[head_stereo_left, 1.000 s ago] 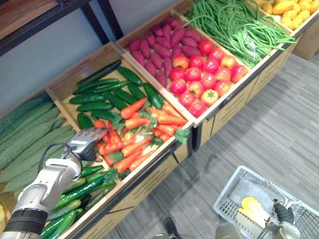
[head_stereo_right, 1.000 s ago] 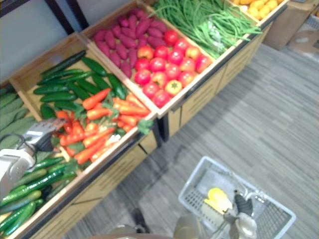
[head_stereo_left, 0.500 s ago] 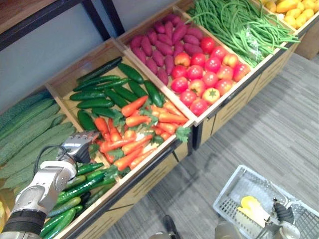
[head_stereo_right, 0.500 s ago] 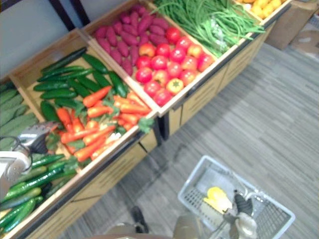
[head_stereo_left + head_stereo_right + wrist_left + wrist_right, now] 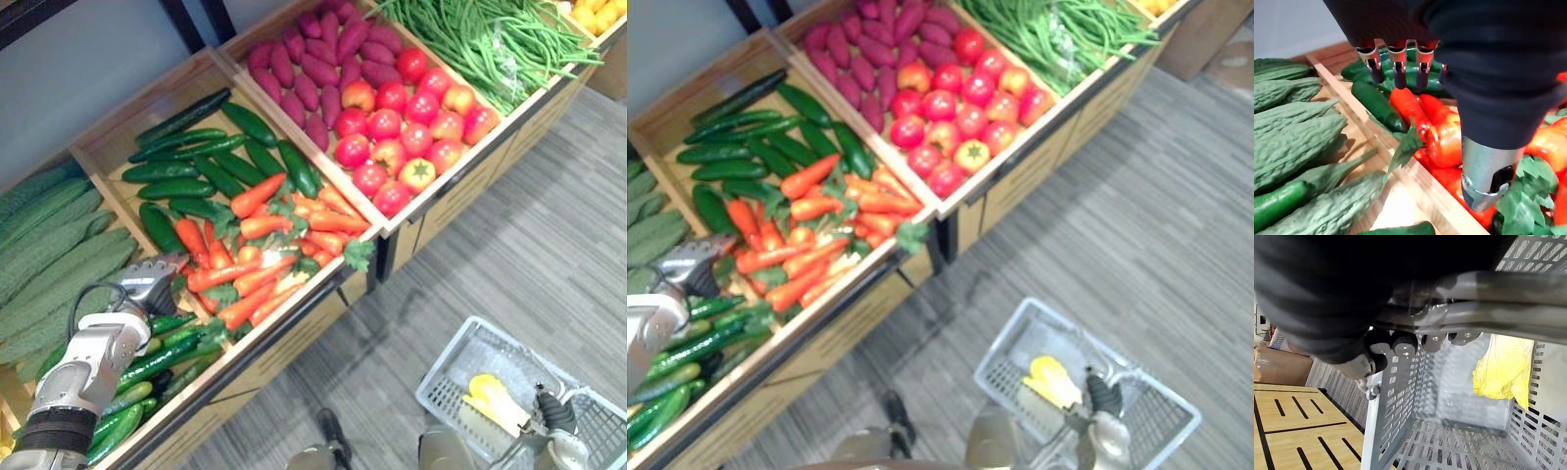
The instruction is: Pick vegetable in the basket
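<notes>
Carrots (image 5: 257,259) crowd the wooden divider (image 5: 118,208); left hand (image 5: 147,284) fingers (image 5: 1396,66) hover straight, empty; right hand (image 5: 1400,343) clasps basket (image 5: 446,360).

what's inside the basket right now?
One yellow item in the white basket. The right hand, shut on its handle, covers part of its bottom; can't see there.

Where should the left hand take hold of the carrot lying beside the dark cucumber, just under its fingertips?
Take the carrot around its thick middle, coming straight down from above with the left hand. It lies flat on top of the pile, with the cucumber close along one side. A pinch across its width from above therefore probably has more room than a sideways approach.
</notes>
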Tool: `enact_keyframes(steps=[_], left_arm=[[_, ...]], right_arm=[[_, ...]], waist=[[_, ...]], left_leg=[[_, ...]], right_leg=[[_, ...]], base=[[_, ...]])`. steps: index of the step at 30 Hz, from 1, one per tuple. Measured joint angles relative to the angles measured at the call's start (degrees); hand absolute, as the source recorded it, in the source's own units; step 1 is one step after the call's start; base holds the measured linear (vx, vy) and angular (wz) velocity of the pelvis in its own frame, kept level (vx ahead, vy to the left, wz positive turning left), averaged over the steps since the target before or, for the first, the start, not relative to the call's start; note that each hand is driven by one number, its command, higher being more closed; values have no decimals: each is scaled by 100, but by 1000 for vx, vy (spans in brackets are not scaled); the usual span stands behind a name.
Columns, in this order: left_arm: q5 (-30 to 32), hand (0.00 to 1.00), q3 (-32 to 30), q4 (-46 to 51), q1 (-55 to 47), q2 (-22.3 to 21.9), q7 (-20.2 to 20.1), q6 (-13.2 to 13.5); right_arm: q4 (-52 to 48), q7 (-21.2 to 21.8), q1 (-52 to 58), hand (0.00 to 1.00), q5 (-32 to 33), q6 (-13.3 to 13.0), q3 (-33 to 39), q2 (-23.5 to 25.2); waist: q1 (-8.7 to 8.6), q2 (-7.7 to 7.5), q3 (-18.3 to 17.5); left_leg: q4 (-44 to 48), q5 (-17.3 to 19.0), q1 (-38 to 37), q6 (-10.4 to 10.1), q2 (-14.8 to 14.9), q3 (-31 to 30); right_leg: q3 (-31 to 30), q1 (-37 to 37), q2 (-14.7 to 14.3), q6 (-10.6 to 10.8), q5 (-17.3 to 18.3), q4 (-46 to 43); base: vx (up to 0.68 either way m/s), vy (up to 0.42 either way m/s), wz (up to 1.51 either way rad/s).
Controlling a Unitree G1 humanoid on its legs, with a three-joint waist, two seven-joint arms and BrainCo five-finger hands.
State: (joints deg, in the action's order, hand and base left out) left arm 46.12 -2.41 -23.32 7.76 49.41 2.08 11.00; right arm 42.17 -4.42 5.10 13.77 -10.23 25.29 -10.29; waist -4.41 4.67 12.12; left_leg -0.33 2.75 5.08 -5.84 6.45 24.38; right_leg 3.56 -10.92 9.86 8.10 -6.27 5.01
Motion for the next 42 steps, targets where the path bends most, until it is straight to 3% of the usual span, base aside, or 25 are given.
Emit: enact_keyframes(steps=[15, 26, 28, 30, 31, 34, 35, 37, 42], left_arm=[[-47, 0, -38, 1113, -23, -32, -247, 6], [-96, 0, -41, 1364, -26, -100, -253, 8], [-103, 0, -61, 1161, -69, -110, -240, 27], [-101, 0, -261, 312, 5, -334, -183, 29], [-97, 0, -458, -23, 9, -506, 192, 71], [-47, 0, -308, 50, 164, -501, 322, 10], [-14, 0, -181, 279, 149, -444, 280, -78], [-104, 0, -144, 226, 109, -285, 46, 0], [-97, 0, -518, -380, 57, 104, 206, 78]], right_arm=[[-126, 33, -152, 100, -1, 3, -91, 2], [-206, 124, -177, 100, -4, 19, -84, 3], [-275, 130, -182, 100, -5, 30, -88, 4], [-322, 137, -194, 100, -6, 36, -97, 8], [-319, 130, -161, 100, -9, 36, -95, 6], [-324, 126, -184, 100, -9, 25, -109, 6], [-325, 126, -202, 100, -9, 23, -135, 7], [-334, 126, -207, 100, -5, 20, -157, 7], [-338, 126, -174, 100, -7, 11, -135, 4]], waist=[[-4, -86, 220], [-7, -149, 357], [-2, -165, 389], [-24, -161, 412], [-11, -166, 415], [-21, -169, 419], [-19, -177, 431], [-15, -180, 445], [-1, -180, 483]], left_leg=[[44, 2, 221, -2, 0, 25], [43, 2, 356, -2, 10, 23], [41, 1, 387, -2, 11, 24], [45, 1, 372, -2, 25, 26], [50, 1, 371, -2, 36, 17], [55, 1, 371, -2, 41, 8], [53, 2, 376, -2, 40, 3], [52, 2, 379, -2, 38, 0], [55, 1, 381, -2, 58, -13]], right_leg=[[-199, -285, -14, -10, -32, -35], [-262, -452, -37, -20, -52, -35], [-268, -485, -40, -24, -62, -34], [-254, -484, -56, -52, -82, -34], [-246, -481, -65, -52, -82, -35], [-257, -479, -66, -52, -83, -37], [-254, -479, -61, -52, -83, -37], [-259, -481, -59, -52, -82, -36], [-231, -481, -82, -52, -83, -36]], base=[[-30, -6, -3], [-9, -1, -2], [-8, -2, -3], [-11, -7, -6], [0, 0, 0], [-12, -1, 1], [-54, -1, 1], [-45, -1, -2], [-23, -6, 0]])
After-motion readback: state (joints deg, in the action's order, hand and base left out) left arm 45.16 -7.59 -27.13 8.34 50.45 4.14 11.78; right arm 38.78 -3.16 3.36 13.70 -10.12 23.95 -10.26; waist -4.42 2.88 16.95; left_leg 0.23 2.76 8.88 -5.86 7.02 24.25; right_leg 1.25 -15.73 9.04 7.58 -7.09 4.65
